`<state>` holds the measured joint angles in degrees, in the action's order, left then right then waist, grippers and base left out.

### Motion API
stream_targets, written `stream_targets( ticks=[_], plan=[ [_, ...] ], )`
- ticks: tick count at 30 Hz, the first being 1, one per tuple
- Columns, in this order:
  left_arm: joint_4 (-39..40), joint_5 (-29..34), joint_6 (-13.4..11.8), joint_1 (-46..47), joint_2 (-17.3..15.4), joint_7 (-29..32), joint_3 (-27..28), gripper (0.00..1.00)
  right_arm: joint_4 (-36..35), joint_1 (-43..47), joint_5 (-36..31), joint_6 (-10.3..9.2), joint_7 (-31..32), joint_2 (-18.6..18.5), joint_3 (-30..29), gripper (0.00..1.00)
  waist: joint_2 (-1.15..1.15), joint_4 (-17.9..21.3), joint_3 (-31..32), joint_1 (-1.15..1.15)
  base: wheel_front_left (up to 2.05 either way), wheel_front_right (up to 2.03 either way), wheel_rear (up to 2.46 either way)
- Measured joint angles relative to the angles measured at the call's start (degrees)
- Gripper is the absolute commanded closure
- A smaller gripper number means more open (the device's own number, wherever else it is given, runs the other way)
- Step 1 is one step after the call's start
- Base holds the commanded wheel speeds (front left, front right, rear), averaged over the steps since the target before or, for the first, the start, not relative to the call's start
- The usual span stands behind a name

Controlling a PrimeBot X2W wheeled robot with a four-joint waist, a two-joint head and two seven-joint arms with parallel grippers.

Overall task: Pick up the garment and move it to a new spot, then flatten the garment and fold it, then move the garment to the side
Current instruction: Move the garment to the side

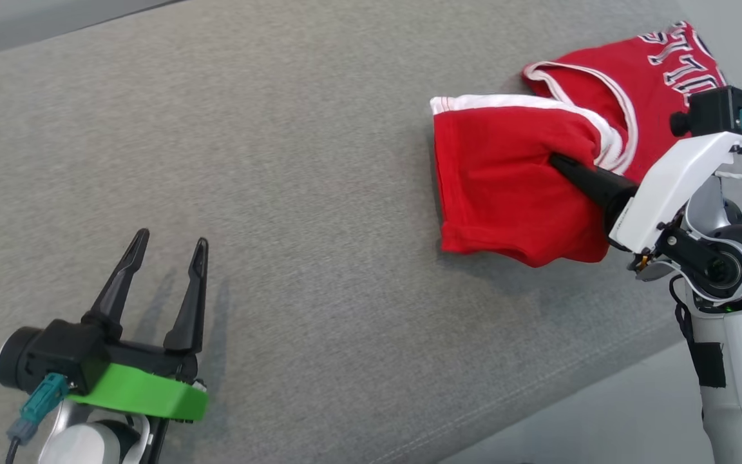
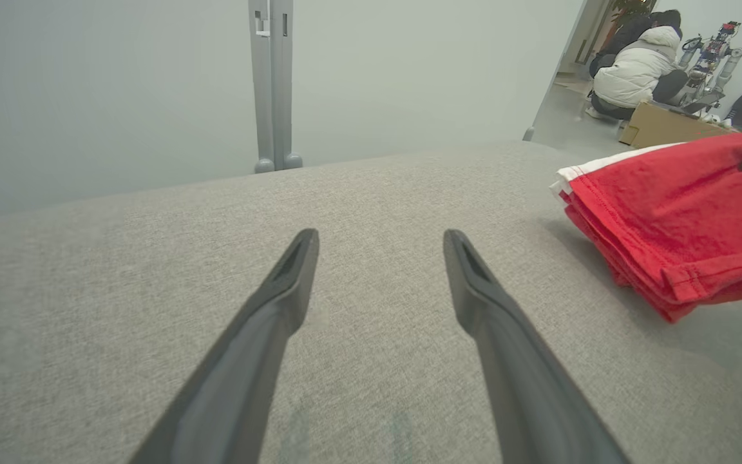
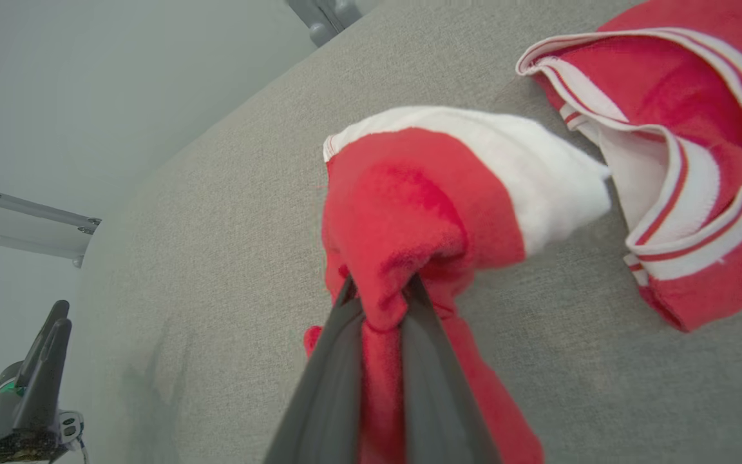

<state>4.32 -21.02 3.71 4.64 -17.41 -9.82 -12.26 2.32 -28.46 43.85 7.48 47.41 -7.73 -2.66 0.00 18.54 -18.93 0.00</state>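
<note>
**A:** Start at the pincer. What has it got?

**B:** The right gripper [image 1: 556,161] is clenched on a pinch of red cloth. In its wrist view the fabric bulges up between the two fingers. The held garment [image 1: 506,187] rides up off the grey padded surface [image 1: 281,193] and drapes down on the near side.

**A:** And the other red cloth?

**B:** It is a separate garment, at the far right. The lettered chest and the white-trimmed armhole [image 3: 686,212] rest on the pad. Bunched, not flat.

**A:** The other arm?

**B:** The left gripper [image 1: 171,240] sits near left with its fingers spread, grasping nothing, well apart from the cloth.

**A:** Which step, then?

**B:** My reading is the last one, move the folded garment to the side. The layered left edge points to a fold already made.

**A:** What does the next move need?

**B:** Probably setting the folded garment down at the right, by the lettered one. One pinch holds it all, so a slow pace would be wise.
</note>
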Motion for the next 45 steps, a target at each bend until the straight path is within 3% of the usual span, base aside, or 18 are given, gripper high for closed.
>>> stream_targets(
  ticks=[6, 12, 18, 26, 34, 39, 45],
  plan=[
    [3.1, 0.7, 0.0, 1.7, -1.3, 2.7, -0.8, 0.0, 2.9, -1.3, -1.4, 0.0, -3.7, -2.1, -0.6, 1.0, 0.0, 3.4, -3.0, 0.0, 0.0, 0.0, 0.0],
    [5.9, 1.3, 0.0, 3.4, -1.7, 4.6, -1.9, 0.0, 8.3, -7.3, -6.9, 0.0, -8.6, -7.0, -1.9, 1.0, 0.0, 3.7, -6.5, 0.0, 0.0, 0.0, 0.0],
    [6.7, 1.5, -0.2, 4.2, -1.7, 5.3, -2.6, 0.0, 13.2, -15.7, -10.6, 0.0, -9.4, -11.0, -1.9, 1.0, 0.0, 1.1, -8.6, 0.0, 0.0, 0.0, 0.0],
    [6.7, 1.5, -0.7, 4.5, -1.5, 5.1, -3.0, 0.0, 18.9, -22.3, -15.5, 0.01, -4.4, -18.3, -2.6, 1.0, 0.0, -3.6, -11.3, 0.0, 0.0, 0.0, 0.0],
    [6.2, 1.5, -0.7, 6.3, -0.5, 4.1, -4.2, 0.0, 21.7, -20.8, -19.8, 0.01, -0.6, -28.2, -0.7, 1.0, 0.0, -7.6, -13.6, 0.0, 0.0, 0.0, 0.0],
    [5.3, 1.5, -0.8, 6.5, -0.3, 3.2, -4.2, 0.0, 22.1, -19.3, -19.5, 0.02, -0.2, -31.3, -0.6, 1.0, 0.0, -9.7, -14.3, 0.0, 0.0, 0.0, 0.0],
    [4.3, 1.4, -0.9, 6.9, 0.1, 2.5, -4.5, 0.0, 20.0, -19.4, -16.8, 0.03, -5.9, -34.1, 3.0, 1.0, 0.0, -10.8, -14.0, 0.0, 0.0, 0.0, 0.0]
  ],
)
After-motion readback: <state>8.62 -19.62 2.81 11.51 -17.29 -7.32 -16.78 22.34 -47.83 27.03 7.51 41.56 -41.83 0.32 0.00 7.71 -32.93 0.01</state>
